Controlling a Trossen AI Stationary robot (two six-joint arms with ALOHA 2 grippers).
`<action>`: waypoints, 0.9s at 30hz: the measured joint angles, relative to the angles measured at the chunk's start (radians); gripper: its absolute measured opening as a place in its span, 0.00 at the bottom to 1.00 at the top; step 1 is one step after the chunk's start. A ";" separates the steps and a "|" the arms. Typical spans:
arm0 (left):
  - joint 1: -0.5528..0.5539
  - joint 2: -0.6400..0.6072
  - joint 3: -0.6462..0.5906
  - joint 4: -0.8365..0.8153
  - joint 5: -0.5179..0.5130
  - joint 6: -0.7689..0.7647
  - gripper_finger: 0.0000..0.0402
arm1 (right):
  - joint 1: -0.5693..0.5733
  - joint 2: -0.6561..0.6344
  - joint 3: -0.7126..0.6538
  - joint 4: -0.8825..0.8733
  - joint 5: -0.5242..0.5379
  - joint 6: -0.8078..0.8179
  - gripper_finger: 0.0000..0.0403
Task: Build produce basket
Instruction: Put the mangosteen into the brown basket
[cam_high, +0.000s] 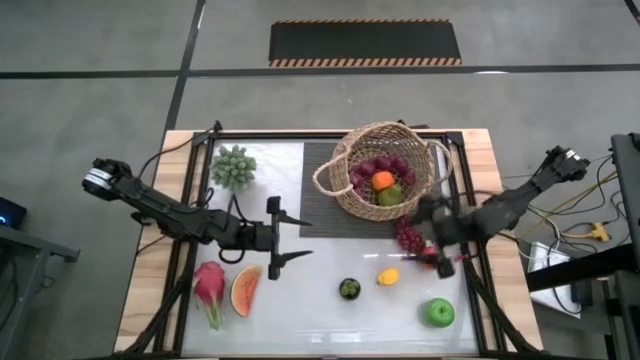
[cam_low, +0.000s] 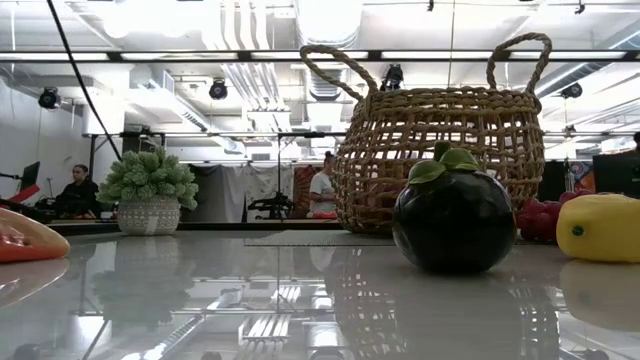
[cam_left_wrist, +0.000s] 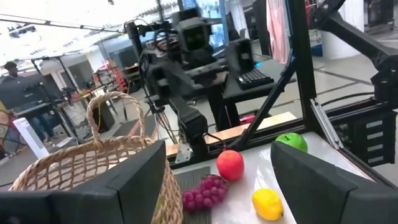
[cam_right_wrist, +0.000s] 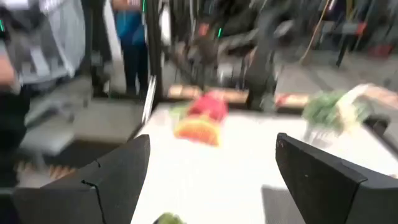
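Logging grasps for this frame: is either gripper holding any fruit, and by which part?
Nothing is held. The left gripper and right gripper both show open fingers with nothing between them.

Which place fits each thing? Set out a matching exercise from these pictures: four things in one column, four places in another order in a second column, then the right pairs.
Things:
1. orange
2. watermelon slice
3. green apple
4. red grape bunch

Places:
A. on the table beside the pink dragon fruit
B. inside the basket
C. alone near the table's front right corner
D. on the table just outside the basket, by the right tool

Pairs: 1-B, 2-A, 3-C, 4-D
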 joint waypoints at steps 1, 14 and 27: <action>0.000 -0.005 -0.009 0.009 0.000 0.000 0.68 | 0.009 0.026 0.026 -0.024 0.000 0.020 0.81; 0.000 -0.028 -0.029 0.010 0.000 0.001 0.68 | 0.123 0.381 0.338 -0.235 0.000 0.236 0.81; 0.000 -0.028 -0.029 0.010 0.000 0.002 0.68 | 0.130 0.708 0.584 -0.463 0.003 0.363 0.81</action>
